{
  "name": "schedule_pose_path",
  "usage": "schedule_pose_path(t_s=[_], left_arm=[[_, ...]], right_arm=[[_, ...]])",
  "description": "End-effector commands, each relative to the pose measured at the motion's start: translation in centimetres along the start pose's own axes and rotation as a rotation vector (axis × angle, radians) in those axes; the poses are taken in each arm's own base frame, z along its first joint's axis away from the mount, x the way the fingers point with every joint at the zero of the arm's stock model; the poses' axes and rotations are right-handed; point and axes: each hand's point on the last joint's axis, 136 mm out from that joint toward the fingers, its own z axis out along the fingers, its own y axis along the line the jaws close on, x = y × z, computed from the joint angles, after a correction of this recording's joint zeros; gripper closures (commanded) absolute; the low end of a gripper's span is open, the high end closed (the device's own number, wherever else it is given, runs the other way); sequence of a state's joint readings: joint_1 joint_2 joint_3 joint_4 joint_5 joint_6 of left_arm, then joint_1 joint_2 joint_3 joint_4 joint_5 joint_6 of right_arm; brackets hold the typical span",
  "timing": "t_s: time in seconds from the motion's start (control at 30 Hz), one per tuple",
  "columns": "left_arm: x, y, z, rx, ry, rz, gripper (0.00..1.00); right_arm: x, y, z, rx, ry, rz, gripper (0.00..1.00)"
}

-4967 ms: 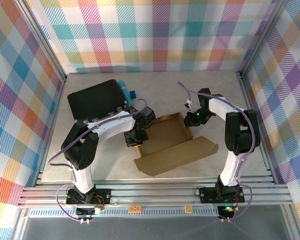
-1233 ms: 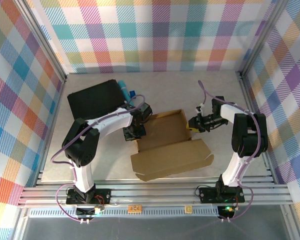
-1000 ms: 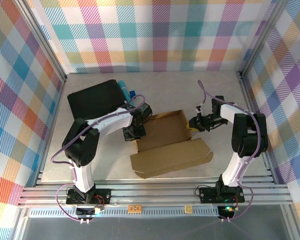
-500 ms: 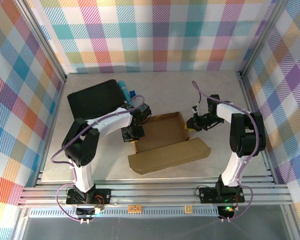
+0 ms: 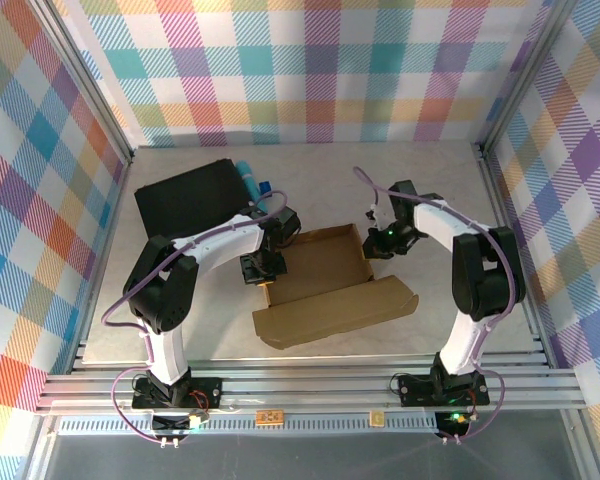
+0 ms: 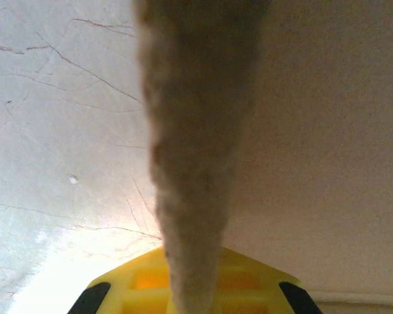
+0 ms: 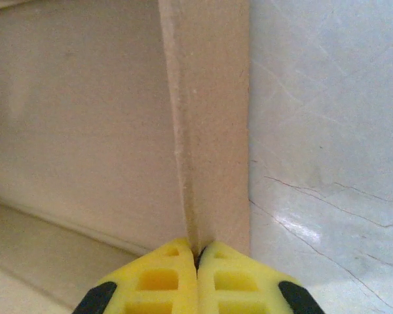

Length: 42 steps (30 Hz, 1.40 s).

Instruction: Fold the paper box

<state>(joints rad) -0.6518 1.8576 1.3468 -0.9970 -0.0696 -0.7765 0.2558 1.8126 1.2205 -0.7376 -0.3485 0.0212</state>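
Observation:
The paper box (image 5: 320, 275) lies open in the middle of the table, brown cardboard with its side walls raised and a long flap (image 5: 335, 315) spread toward the near edge. My left gripper (image 5: 263, 268) is shut on the box's left wall. In the left wrist view that wall's edge (image 6: 196, 131) runs blurred down into the yellow fingers (image 6: 137, 294) of the left gripper (image 6: 193, 291). My right gripper (image 5: 376, 243) is shut on the right wall. In the right wrist view the right gripper (image 7: 198, 250) pinches the cardboard edge (image 7: 213, 118).
A black rectangular case (image 5: 190, 200) lies at the back left, with a blue object (image 5: 252, 180) beside its right edge. Plaid walls and metal rails (image 5: 300, 385) fence the table. Bare tabletop (image 5: 430, 190) lies right of and behind the box.
My right gripper has moved left onto the box's right wall and shut on it. The box and its near flap have shifted slightly left. The left gripper kept its grip.

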Motion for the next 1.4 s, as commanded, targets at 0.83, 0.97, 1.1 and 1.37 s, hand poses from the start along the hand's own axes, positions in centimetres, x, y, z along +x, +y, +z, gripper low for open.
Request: schedule_pose_path(t_s=[0.83, 0.97, 1.1, 1.37], left_arm=[[-1.4, -1.5, -0.7, 0.064, -0.055, -0.025, 1.00], [-1.3, -1.5, -0.7, 0.064, -0.055, -0.023, 1.00], [-1.2, -1.4, -0.5, 0.062, -0.052, -0.019, 1.00], [-1.1, -1.3, -0.5, 0.072, -0.056, -0.009, 1.00]], right_arm=[[4.0, -1.5, 2.2, 0.815, 0.087, -0.157, 1.00], [3.8, -0.6, 2.7, 0.767, 0.093, -0.177, 1.00], [3.3, 2.6, 3.0, 0.580, 0.119, -0.254, 0.80], [0.6, 6.9, -2.4, 0.020, 0.062, -0.144, 0.52]])
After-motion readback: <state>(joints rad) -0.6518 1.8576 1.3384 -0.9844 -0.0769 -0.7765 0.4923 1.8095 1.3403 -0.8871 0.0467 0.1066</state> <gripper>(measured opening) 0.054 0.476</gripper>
